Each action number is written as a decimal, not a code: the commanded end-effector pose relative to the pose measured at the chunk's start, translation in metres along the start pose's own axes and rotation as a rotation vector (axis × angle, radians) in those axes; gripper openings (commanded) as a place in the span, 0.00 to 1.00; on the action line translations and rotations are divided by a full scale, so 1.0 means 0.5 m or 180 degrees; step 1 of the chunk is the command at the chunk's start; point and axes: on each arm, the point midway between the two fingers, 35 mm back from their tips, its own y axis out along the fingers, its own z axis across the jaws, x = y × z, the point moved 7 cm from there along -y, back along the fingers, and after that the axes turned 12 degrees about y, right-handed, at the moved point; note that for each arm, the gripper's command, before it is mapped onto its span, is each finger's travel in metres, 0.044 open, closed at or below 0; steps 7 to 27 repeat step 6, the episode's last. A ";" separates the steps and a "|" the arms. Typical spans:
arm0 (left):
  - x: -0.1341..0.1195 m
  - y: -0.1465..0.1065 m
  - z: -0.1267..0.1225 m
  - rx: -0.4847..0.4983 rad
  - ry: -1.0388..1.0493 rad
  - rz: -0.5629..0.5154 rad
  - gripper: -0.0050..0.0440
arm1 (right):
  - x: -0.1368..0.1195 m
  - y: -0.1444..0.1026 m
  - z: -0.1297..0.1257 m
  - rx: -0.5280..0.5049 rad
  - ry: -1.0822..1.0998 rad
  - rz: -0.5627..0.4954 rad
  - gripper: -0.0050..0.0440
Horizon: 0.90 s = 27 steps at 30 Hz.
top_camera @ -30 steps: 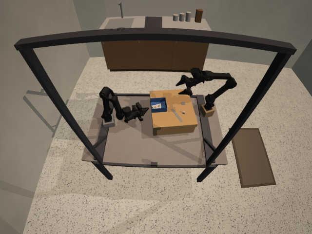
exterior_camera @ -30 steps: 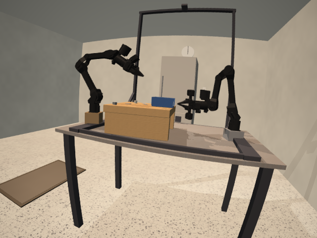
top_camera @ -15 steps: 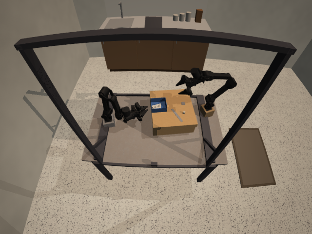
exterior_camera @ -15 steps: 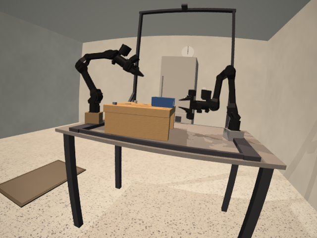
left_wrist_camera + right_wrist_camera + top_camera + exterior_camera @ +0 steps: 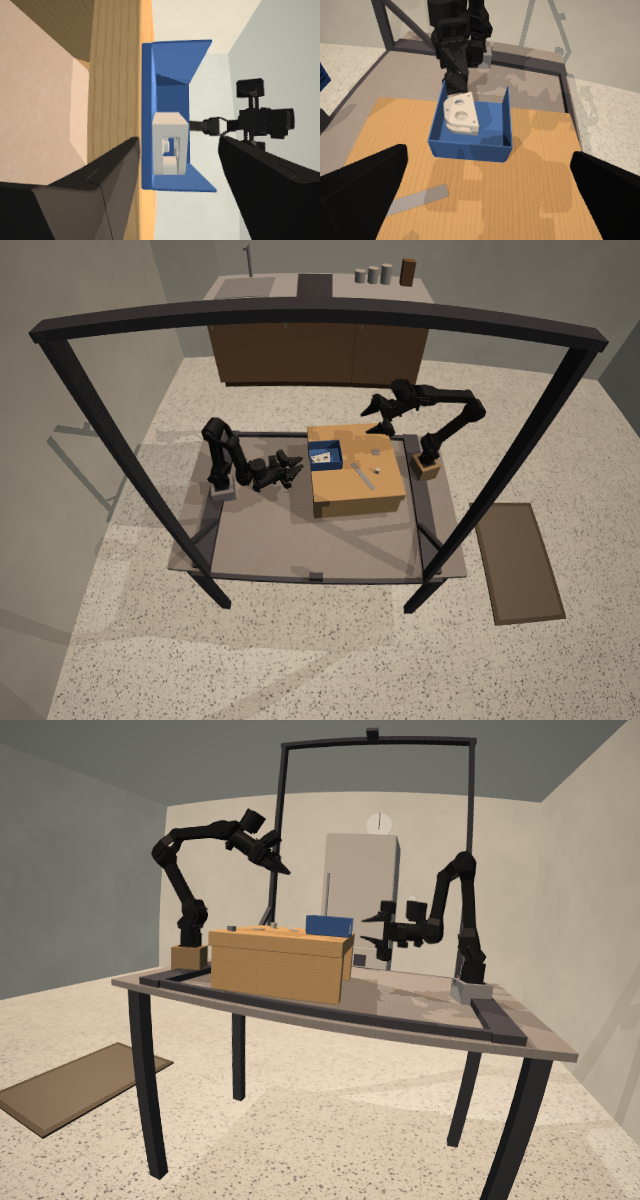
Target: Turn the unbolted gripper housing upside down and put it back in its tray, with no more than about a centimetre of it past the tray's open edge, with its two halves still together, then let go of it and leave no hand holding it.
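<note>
The white gripper housing (image 5: 460,112) lies in the blue tray on the wooden box (image 5: 352,469), at the tray's side nearest the left arm. It also shows in the left wrist view (image 5: 170,144) and from above (image 5: 321,457). My left gripper (image 5: 295,467) is open, level with the tray and a short way off its open edge, touching nothing. Its fingers frame the housing from a distance. My right gripper (image 5: 377,418) (image 5: 279,856) is open and empty, high above the box's far corner.
On the box lie a grey strip (image 5: 362,476), a small pale block (image 5: 377,470) and a small grey piece (image 5: 375,451). A dark frame (image 5: 330,1014) rims the table. Tall gantry posts stand at the table's front corners.
</note>
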 end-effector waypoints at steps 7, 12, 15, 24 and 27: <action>0.001 0.001 -0.009 -0.0041 -0.0050 -0.0015 0.55 | 0.008 -0.008 0.002 0.0023 0.0015 -0.0058 1.00; 0.001 0.001 -0.009 -0.0041 -0.0050 -0.0015 0.55 | 0.008 -0.008 0.002 0.0023 0.0015 -0.0058 1.00; 0.001 0.001 -0.009 -0.0041 -0.0050 -0.0015 0.55 | 0.008 -0.008 0.002 0.0023 0.0015 -0.0058 1.00; 0.001 0.001 -0.009 -0.0041 -0.0050 -0.0015 0.55 | 0.008 -0.008 0.002 0.0023 0.0015 -0.0058 1.00; 0.001 0.001 -0.009 -0.0041 -0.0050 -0.0015 0.55 | 0.008 -0.008 0.002 0.0023 0.0015 -0.0058 1.00</action>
